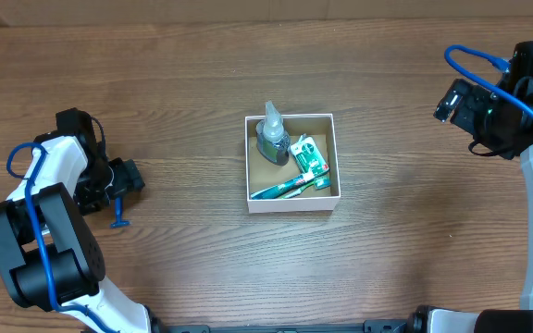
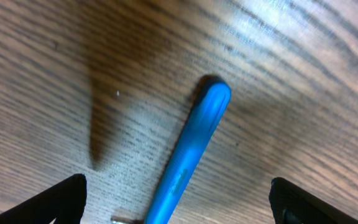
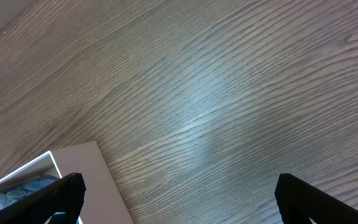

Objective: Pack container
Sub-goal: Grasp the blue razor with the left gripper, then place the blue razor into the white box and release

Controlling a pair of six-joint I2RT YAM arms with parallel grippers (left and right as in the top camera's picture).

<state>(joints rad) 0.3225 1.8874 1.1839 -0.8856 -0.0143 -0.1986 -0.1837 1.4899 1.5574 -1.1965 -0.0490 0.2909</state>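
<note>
Container [image 1: 290,204] w/ bottle [image 1: 272,141], toothbrush [image 1: 285,189], green tube [image 1: 309,157] inside.

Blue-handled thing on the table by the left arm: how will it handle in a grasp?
The blue handle looks like smooth plastic: probably stiff, light, maybe slippery. Being rounded, it could roll if nudged, though the crosspiece at its end, seen overhead, should limit that.

No words, brands, numbers or signs can be read in any of the three views. Seen from overhead, a green and white packet [image 1: 309,154] lies toward 2 o'clock inside the white cardboard box [image 1: 291,209]. Its face carries printed marks, but they are too small and blurred to make out.
</note>
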